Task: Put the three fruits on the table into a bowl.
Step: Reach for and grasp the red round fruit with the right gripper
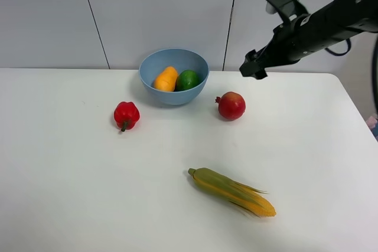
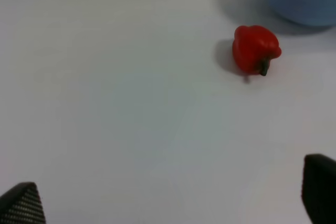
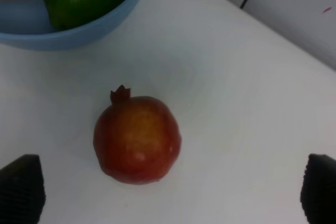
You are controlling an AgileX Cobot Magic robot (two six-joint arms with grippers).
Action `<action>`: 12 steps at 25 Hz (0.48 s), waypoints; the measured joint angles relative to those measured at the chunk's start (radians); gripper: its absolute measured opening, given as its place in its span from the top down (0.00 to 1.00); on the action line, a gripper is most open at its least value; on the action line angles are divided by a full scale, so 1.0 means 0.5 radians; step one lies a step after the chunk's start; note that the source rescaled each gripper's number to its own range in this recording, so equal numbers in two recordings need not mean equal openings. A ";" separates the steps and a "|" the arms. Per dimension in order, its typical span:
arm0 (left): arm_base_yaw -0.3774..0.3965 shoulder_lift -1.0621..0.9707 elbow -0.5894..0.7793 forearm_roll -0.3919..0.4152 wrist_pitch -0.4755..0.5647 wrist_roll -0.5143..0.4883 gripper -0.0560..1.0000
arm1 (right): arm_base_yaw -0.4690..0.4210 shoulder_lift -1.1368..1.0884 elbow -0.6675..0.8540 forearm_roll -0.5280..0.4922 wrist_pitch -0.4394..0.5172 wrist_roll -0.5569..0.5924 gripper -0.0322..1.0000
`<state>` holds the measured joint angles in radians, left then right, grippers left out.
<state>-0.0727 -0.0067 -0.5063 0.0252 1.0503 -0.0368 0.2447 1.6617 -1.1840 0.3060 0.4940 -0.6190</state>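
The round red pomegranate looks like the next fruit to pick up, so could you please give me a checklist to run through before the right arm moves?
1. Round red pomegranate alone on the white tabletop, clear of neighbours: ok.
2. Right gripper open, fingertips either side of it: ok.
3. Right gripper lowered to grasp height: not ok, raised above.
4. Room in the light-blue plastic bowl beside the orange-yellow mango and green lime: ok.
5. Left gripper out of the way: ok.
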 joint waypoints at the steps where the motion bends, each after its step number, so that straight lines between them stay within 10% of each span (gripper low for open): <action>1: 0.000 0.000 0.000 0.000 0.000 0.000 0.01 | 0.000 0.063 0.000 0.032 -0.024 -0.008 0.01; 12: 0.000 0.000 0.000 0.000 0.000 0.000 0.01 | 0.069 0.673 -0.134 0.127 -0.224 -0.045 0.00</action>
<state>-0.0727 -0.0067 -0.5063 0.0252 1.0503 -0.0368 0.2790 1.9982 -1.2508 0.3696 0.3819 -0.6414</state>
